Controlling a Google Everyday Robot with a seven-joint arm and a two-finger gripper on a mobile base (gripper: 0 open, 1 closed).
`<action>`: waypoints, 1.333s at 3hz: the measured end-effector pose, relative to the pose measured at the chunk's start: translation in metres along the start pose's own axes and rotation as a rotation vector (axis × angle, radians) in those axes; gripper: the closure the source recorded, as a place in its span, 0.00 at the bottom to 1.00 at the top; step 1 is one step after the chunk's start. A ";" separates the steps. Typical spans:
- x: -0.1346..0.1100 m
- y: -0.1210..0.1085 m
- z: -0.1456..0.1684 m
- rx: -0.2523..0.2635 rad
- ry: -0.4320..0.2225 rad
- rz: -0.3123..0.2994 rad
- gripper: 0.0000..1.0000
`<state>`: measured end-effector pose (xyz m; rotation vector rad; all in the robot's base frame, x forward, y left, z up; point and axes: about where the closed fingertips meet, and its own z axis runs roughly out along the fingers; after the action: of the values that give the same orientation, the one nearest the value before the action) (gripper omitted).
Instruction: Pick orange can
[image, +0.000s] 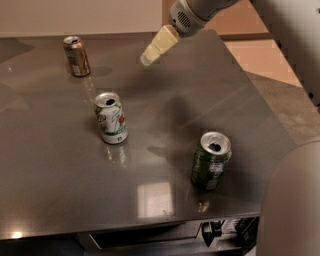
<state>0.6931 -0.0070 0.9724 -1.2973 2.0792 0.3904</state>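
The orange can (76, 55) is a small copper-brown can with a silver top. It stands upright at the far left of the grey table (60, 170). My gripper (148, 59) hangs in the air over the far middle of the table, to the right of the orange can and well apart from it. Its cream-coloured fingers (159, 44) point down and to the left. It holds nothing.
A white can with green and red print (111, 118) stands left of the middle. A dark green can (210, 160) stands near the front right. The table's right edge drops to a tan floor (260, 55). My arm's grey body (292, 200) fills the lower right corner.
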 end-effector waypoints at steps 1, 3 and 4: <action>-0.011 0.000 0.013 0.041 -0.030 0.048 0.00; -0.034 0.011 0.025 0.139 -0.054 0.086 0.00; -0.034 0.011 0.025 0.139 -0.054 0.086 0.00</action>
<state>0.7031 0.0355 0.9752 -1.1082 2.0823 0.3088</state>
